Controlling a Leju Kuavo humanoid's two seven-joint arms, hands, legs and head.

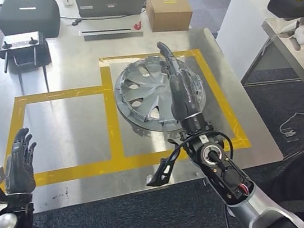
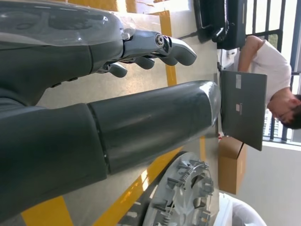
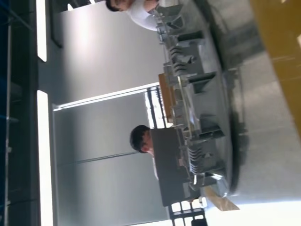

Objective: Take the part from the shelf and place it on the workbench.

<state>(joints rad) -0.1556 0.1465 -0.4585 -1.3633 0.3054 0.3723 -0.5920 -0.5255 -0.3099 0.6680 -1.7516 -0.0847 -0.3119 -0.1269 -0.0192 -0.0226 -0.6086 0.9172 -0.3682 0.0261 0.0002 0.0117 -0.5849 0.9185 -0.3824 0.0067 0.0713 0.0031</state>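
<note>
Steel workbench (image 1: pixel 75 131), round ribbed silver part (image 1: pixel 144 93).

I see the metal workbench (image 1: pixel 68 119), marked off in yellow tape (image 1: pixel 109 108), carrying the silver wheel cover (image 1: pixel 144 93) inside the right-hand taped square, and along its far edge a laptop (image 1: pixel 108 1), a cardboard box (image 1: pixel 168 10) and a black case (image 1: pixel 29 15).

The big round wheel cover (image 1: pixel 152 100) lies flat in the right yellow square of the worktop (image 1: pixel 80 64), and the right hand (image 1: pixel 179 87) is over it. The left yellow square is bare metal, with room to pass. A laptop (image 1: pixel 108 1), a cardboard box (image 1: pixel 168 8) and a black case (image 1: pixel 29 14) stand along the far edge.
</note>
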